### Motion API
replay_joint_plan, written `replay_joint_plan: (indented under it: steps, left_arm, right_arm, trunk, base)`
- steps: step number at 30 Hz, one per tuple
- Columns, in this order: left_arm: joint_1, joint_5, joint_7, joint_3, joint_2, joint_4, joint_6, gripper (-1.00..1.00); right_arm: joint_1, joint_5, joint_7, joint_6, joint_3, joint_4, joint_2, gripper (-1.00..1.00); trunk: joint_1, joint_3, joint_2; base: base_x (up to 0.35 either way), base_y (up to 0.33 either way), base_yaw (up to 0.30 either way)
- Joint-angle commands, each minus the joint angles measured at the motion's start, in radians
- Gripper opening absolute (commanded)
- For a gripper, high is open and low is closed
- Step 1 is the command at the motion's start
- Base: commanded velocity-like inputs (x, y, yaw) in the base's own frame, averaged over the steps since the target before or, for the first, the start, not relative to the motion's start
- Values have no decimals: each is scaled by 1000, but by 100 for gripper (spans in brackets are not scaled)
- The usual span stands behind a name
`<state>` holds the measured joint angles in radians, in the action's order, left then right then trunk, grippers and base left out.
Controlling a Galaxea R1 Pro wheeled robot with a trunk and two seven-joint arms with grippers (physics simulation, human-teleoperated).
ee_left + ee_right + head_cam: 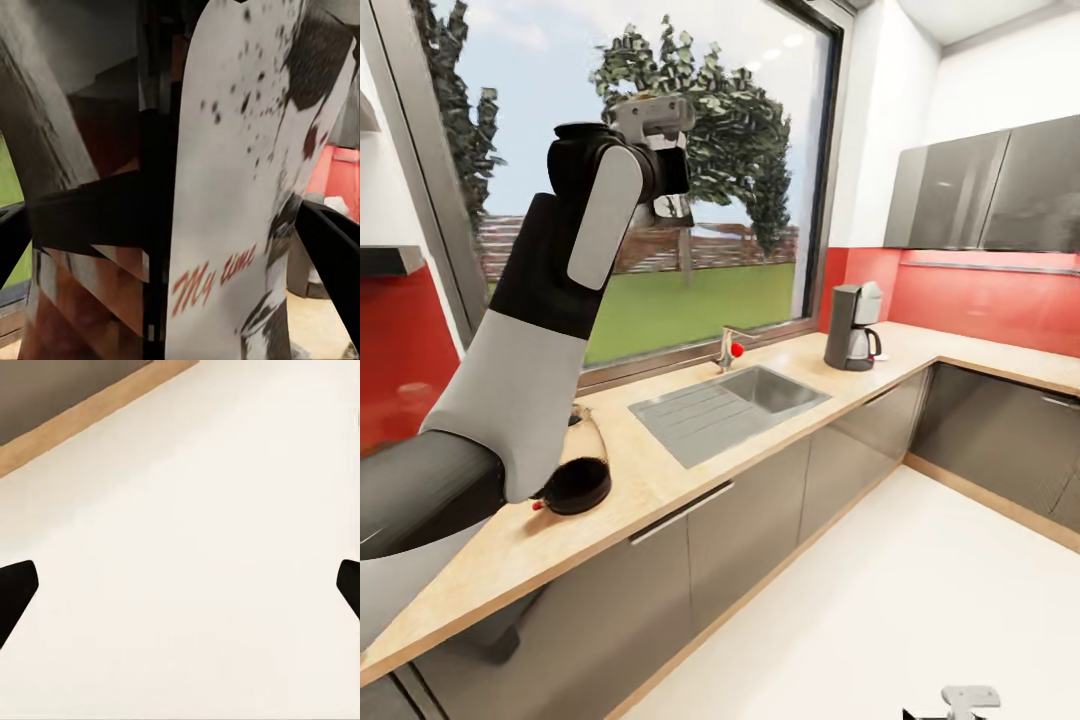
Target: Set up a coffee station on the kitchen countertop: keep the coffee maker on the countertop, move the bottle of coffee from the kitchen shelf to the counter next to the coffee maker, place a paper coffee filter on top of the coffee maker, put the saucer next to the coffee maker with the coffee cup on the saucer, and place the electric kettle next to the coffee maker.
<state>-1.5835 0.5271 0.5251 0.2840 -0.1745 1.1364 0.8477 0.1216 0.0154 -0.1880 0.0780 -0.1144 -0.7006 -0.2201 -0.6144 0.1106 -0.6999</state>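
**On the counter: kettle and coffee maker, left arm raised**

At 2 o'clock the coffee maker point(853, 327) stood on the kitchen countertop point(660, 480). Left gripper point(660, 150) held a white printed object, identity unclear. Right gripper point(180, 585) jaws wide, empty. Judgement: carry step; next, approach the coffee maker.

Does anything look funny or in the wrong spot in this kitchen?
The kettle sits close to the counter's front edge, far from the coffee maker, which stands past the sink. Nothing looks spilled or broken.
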Motion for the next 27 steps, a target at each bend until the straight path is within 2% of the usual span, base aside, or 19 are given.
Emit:
replay_joint_plan:
  steps: [1, 7, 18, 27]
  left_arm:
    - [-1, 2, 10, 0, 0, 0, 4, -100]
    - [-1, 2, 10, 0, 0, 0, 5, -100]
    - [0, 3, 10, -1, 0, 0, 5, -100]
    - [0, 20, 10, 0, 0, 0, 6, -100]
  right_arm:
    - [-3, 10, -7, 16, -3, -12, 0, 100]
    - [-36, 35, -7, 41, -4, -41, -1, 100]
    - [-45, 38, -7, 42, -5, -45, -1, 100]
    - [-45, 38, -7, 42, -5, -45, -1, 100]
  trunk:
    - [0, 2, -1]
    - [0, 0, -1]
    - [0, -6, -1]
    - [0, -10, -1]
  base:
    - [0, -109, -161]
    - [0, -35, -226]
    - [0, -3, -266]
    - [0, -3, -270]
